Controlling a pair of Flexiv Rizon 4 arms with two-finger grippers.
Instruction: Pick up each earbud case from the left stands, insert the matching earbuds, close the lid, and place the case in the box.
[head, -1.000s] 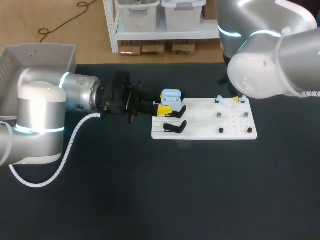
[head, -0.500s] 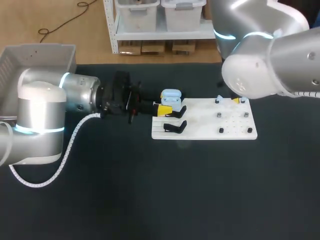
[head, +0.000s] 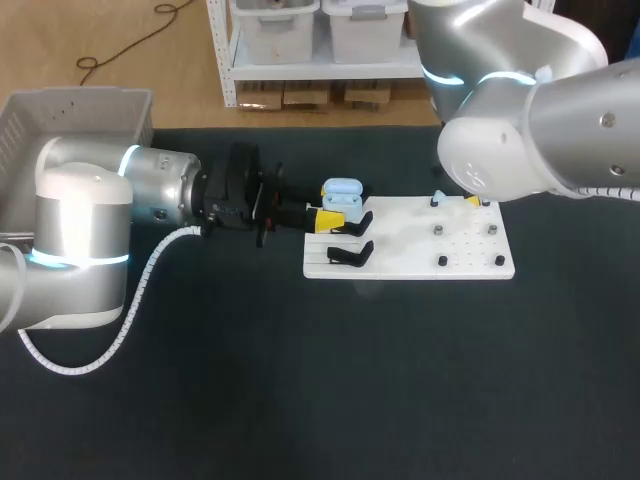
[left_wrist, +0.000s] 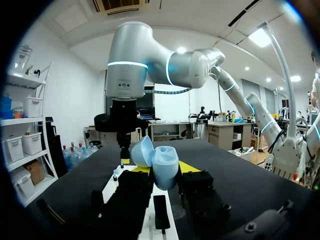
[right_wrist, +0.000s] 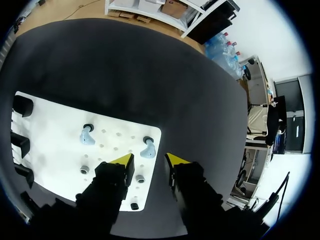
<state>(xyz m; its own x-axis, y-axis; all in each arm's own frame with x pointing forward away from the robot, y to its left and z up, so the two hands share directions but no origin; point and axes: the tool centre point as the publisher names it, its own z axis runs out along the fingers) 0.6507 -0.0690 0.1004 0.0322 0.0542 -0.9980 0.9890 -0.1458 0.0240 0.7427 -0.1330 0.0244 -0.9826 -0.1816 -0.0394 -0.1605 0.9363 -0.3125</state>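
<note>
A light blue earbud case (head: 342, 190) with its lid open is held at the white board's (head: 410, 262) left end. My left gripper (head: 330, 215) is shut on it from the side. The left wrist view shows the case (left_wrist: 165, 167) upright between the yellow tips of that gripper (left_wrist: 165, 174), lid (left_wrist: 141, 151) tipped back. Two light blue earbuds (right_wrist: 148, 149) (right_wrist: 87, 136) stand on pegs at the board's far right. My right gripper (right_wrist: 149, 161) hangs open over the nearer earbud, a fingertip on either side and neither touching it. From the head camera only one of its yellow fingertips (head: 472, 200) shows.
Black stands (head: 350, 255) line the board's left edge, and small dark pegs (head: 441, 261) dot its right half. A grey box (head: 70, 110) sits at the table's far left corner. My right arm's bulky elbow (head: 500, 150) looms over the board's back right.
My right arm has shifted a little to the left over the board, and its fingers have drawn closer together. The left arm and the case have stayed put.
</note>
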